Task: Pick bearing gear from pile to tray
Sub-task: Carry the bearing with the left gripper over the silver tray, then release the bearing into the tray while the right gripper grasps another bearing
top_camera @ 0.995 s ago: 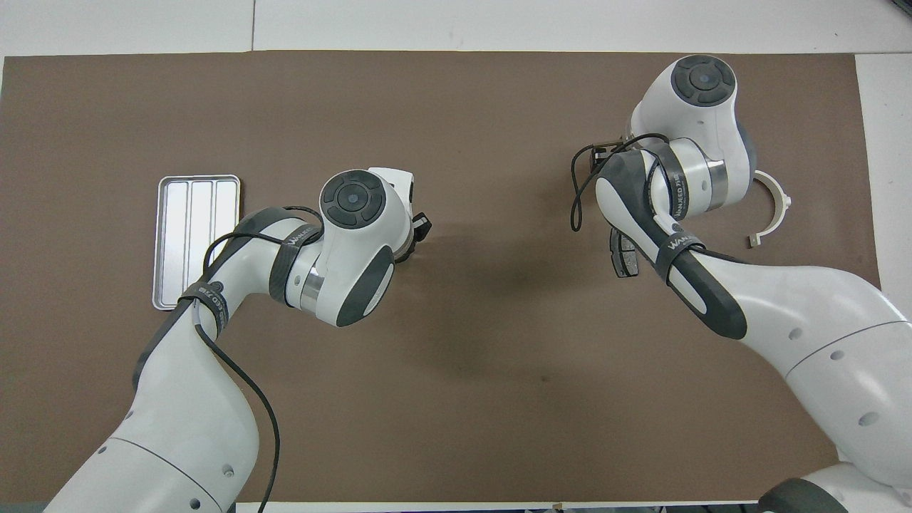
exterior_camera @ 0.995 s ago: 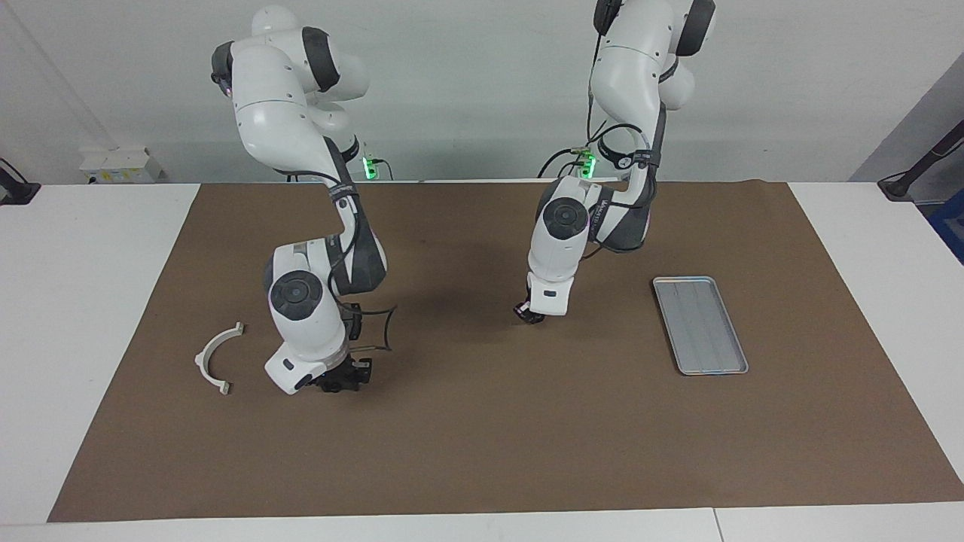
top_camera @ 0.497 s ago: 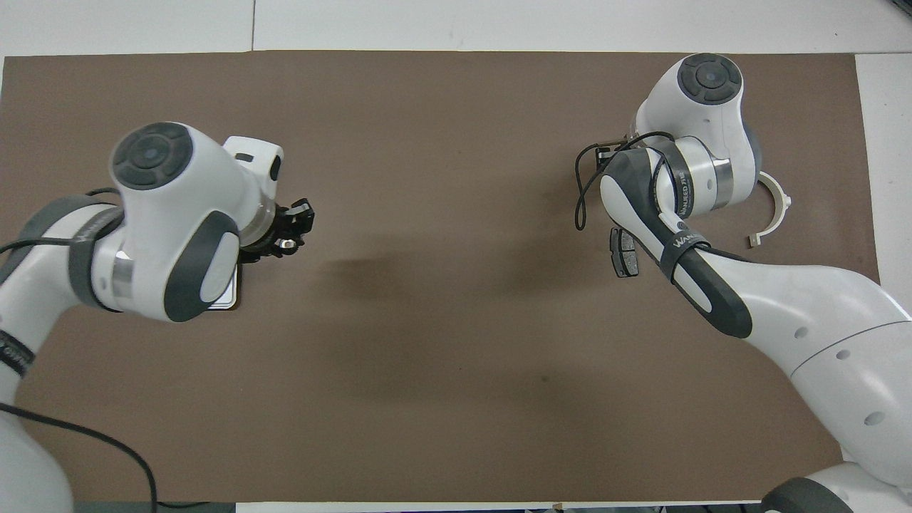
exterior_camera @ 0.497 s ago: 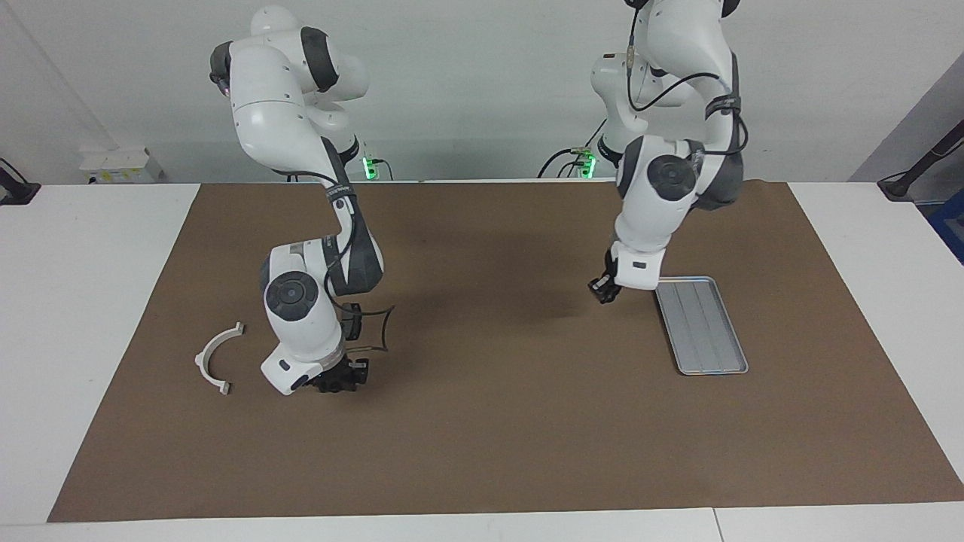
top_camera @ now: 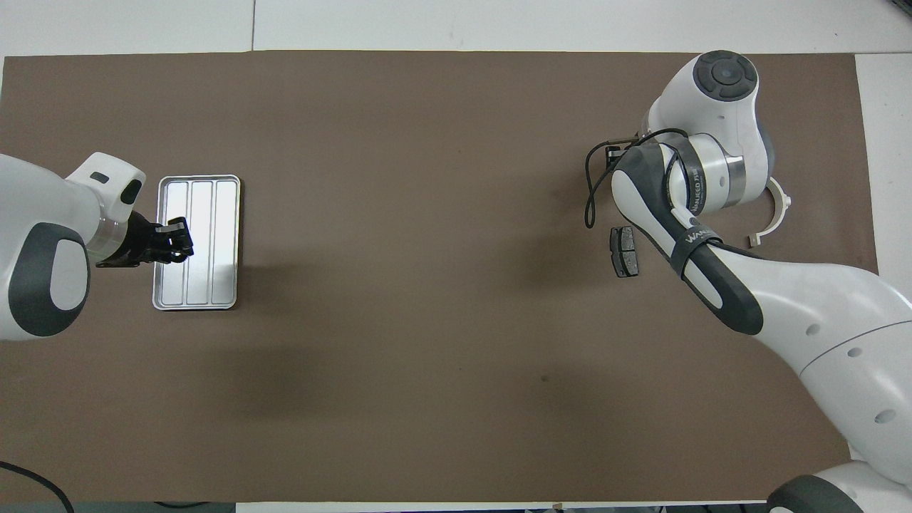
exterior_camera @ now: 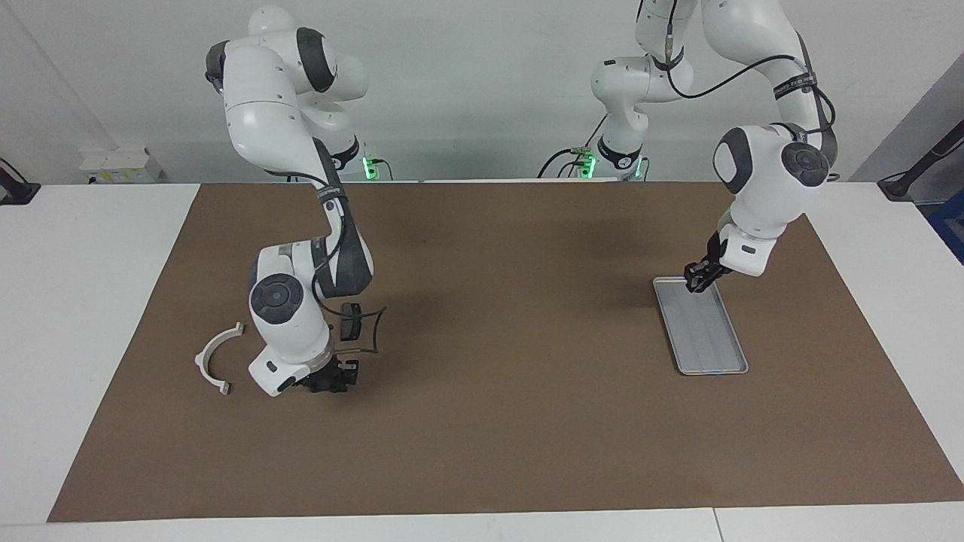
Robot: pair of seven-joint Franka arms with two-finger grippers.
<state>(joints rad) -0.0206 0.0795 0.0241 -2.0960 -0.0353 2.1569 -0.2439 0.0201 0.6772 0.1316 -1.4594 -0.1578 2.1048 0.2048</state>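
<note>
I count one tray [exterior_camera: 712,339], lying flat on the brown mat [exterior_camera: 489,421] toward my left arm's end of the table, with nothing that I can make out lying in it. My left gripper [exterior_camera: 697,284] hangs above that tray, about midway along its length. I cannot tell whether its jaws are together, apart or clamped on some small part, since the tips are one dark cluster in both views. Toward my right arm's end lies what shows of the pile. There is one white half-ring bracket [exterior_camera: 207,360] and one dark grey plate [top_camera: 625,251], well apart from each other, with the plate nearer to my bases than the bracket. My right gripper [exterior_camera: 331,382] is low over the mat just past the plate, on its side away from my bases. I cannot tell how its jaws stand either, because from above my own wrist covers it wholly and from across the table it is only a black lump under the white housing. That wrist also cuts off part of the bracket's arc from above. I cannot pick out a bearing gear anywhere, neither on the mat nor in either gripper.
</note>
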